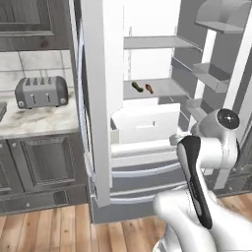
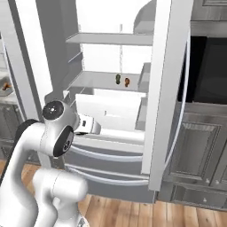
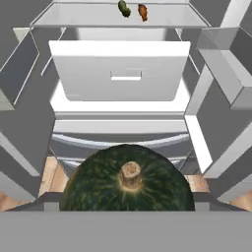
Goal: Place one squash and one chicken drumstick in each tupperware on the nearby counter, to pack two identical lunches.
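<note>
- In the hand view a round dark green squash [image 3: 128,182] sits right at the bottom of the picture, its tan stem stub facing the camera.
- The hand [image 3: 127,209] has its fingers spread wide, one on each side of this round squash, which sits between them and seems to be held; the fingertips themselves are hidden behind the vegetable.
- In the left base view the white arm [image 1: 197,167] rises at the lower right in front of the open fridge; in the right base view it stands at the lower left, its wrist reaching toward the white drawer [image 2: 111,111].
- The fridge [image 1: 103,98] stands open, with pale shelves and door bins on either side.
- On a middle fridge shelf [image 1: 162,89] lie a slim dark green squash [image 1: 137,87] and an orange-brown chicken drumstick [image 1: 149,88], just beside each other, the squash on the left.
- The same pair shows at the top of the hand view and small in the right base view, well apart from the hand.
- Below that shelf the white drawer has a slot handle in its front.
- To the left of the fridge, the marble counter [image 1: 34,123] carries a grey slotted toaster [image 1: 41,92] against the tiled wall.
- Dark grey panelled cabinets [image 1: 44,167] sit under the counter, above a wooden floor [image 1: 59,229].
</note>
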Controlling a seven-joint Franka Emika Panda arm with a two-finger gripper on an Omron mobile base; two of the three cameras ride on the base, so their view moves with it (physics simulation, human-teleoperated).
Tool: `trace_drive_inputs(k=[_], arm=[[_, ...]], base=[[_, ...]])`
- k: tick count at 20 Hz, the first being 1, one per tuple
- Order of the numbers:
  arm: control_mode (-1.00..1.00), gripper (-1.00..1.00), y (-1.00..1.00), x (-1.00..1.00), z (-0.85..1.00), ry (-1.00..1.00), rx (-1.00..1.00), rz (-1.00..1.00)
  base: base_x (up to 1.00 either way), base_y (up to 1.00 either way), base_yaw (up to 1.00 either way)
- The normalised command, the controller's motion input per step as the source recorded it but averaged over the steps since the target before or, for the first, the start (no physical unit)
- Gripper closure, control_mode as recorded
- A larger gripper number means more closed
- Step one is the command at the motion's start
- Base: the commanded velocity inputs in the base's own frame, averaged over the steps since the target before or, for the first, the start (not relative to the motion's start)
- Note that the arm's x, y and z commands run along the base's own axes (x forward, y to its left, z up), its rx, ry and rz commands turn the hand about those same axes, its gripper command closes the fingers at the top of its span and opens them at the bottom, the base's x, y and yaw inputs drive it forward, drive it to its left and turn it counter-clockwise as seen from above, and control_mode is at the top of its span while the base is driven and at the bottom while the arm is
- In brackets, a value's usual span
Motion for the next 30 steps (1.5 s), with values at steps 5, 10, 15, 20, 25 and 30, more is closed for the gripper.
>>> trace_drive_inputs(k=[5,10,15,20,25,30], arm=[[1.0,1.0,0.0,0.0,0.0,0.0,0.0,0.0],[1.0,1.0,0.0,0.0,0.0,0.0,0.0,0.0],[1.0,1.0,0.0,0.0,0.0,0.0,0.0,0.0],[1.0,1.0,0.0,0.0,0.0,0.0,0.0,0.0],[1.0,1.0,0.0,0.0,0.0,0.0,0.0,0.0],[1.0,1.0,0.0,0.0,0.0,0.0,0.0,0.0]], base=[[-0.98,0.55,0.0],[-0.52,0.99,0.0],[-0.11,1.0,0.0],[0.05,1.0,0.0],[0.19,1.0,0.0],[0.55,1.0,0.0]])
